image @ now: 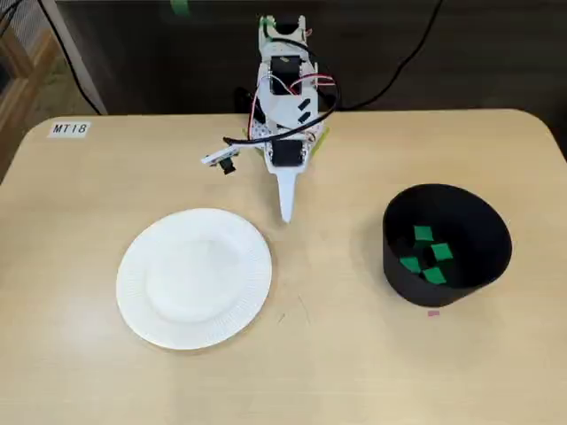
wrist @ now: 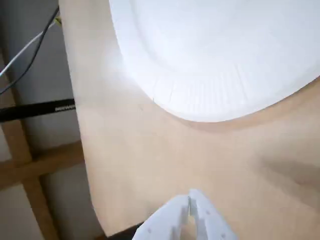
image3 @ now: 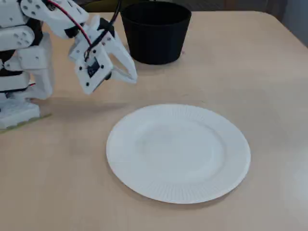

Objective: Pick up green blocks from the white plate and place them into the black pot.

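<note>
Your black pot [image: 478, 226] sits on the right of the surface [image: 354, 372] in a fixed view. Down inside it lie the green blocks [image: 434, 275], four that you can count, bunched on the pot's floor. The white plate [image: 133, 292] sits well apart on the left, showing you its plain face and ribbed rim. Your arm [image: 283, 97] stands at the far edge between the two. Its jaws point down near the plate's rim, pressed together to a thin seam in the wrist view and gripping nothing. In the top left corner a white label [image: 69, 128] reads "MT18". A tiny pink scrap [image: 432, 312] lies just beside the pot. Off the surface edge in the wrist view, a black bar [wrist: 45, 106] carries lettering too blurred to read.
</note>
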